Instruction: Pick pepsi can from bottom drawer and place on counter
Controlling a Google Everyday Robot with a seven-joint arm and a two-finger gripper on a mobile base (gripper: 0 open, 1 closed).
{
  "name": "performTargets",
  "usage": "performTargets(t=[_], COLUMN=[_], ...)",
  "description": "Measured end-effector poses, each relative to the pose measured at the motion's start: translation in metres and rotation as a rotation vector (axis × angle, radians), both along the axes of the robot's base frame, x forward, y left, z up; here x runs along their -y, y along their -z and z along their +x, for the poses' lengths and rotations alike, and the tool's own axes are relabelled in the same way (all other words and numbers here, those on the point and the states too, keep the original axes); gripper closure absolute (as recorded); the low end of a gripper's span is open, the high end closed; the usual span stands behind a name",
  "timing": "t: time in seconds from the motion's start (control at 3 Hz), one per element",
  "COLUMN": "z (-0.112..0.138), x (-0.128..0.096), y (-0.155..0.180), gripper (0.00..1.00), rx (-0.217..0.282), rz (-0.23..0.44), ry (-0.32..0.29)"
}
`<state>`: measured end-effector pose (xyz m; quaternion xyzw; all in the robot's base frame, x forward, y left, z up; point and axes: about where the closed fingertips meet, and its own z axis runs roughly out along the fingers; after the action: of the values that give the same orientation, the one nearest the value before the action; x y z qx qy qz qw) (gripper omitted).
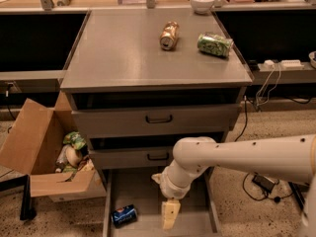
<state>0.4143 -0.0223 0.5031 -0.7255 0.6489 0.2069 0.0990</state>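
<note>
The pepsi can point(124, 215) lies on its side on the floor of the open bottom drawer point(143, 191), near its front left. My gripper point(169, 215) hangs from the white arm over the drawer's middle, pointing down, a short way to the right of the can and apart from it. The counter point(123, 53) is the grey slab on top of the cabinet; a gold-bronze can point(169, 35) and a green patterned can point(215, 44) lie right of its middle.
Two shut drawer fronts with dark handles point(159, 118) sit above the open drawer. An open cardboard box point(42, 154) with clutter stands on the floor at the left. A white bowl point(203, 2) sits at the counter's back right corner. Cables point(264, 181) lie on the floor at the right.
</note>
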Motion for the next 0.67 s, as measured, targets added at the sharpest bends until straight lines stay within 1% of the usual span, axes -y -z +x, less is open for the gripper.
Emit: performTargets(t=[0.33,0.67], z=[0.018,0.032], x=[-0.019,-0.037], y=[0.042,0.082], gripper=[0.00,0.00], rx=[0.030,0.036], rz=[0.018,0.058], ry=[-0.019,-0.038])
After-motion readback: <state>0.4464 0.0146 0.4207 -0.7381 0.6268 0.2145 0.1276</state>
